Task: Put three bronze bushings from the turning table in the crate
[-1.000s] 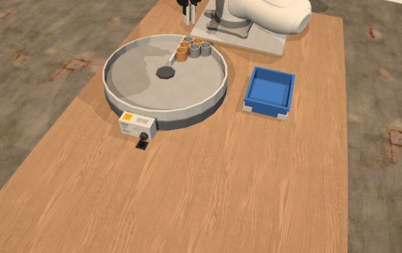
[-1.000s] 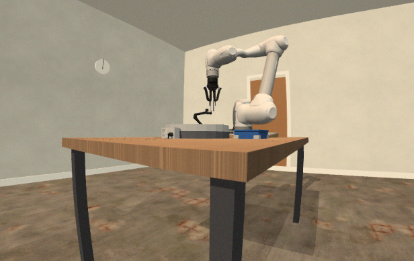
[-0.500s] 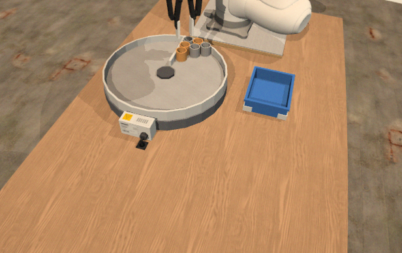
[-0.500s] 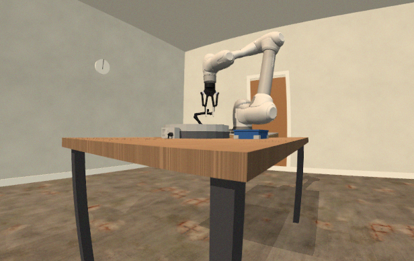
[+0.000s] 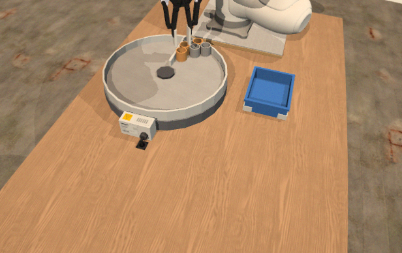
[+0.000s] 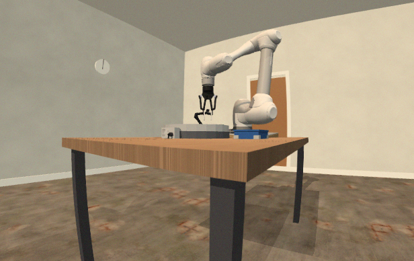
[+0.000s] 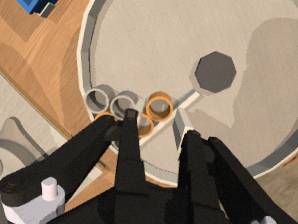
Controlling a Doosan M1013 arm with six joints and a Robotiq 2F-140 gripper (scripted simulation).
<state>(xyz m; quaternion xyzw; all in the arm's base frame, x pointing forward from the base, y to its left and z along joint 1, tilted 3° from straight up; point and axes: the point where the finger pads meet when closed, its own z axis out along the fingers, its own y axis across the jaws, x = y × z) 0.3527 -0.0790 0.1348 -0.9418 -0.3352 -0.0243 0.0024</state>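
I lower my part-open, empty tool squarely astride the bronze cylindrical bushing at twelve o'clock, avoiding grey neighbours.

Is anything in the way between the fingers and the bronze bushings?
Nothing visible. The open gripper hangs above the bronze bushings; two grey bushings stand close beside them, and a thin divider touches the nearest.
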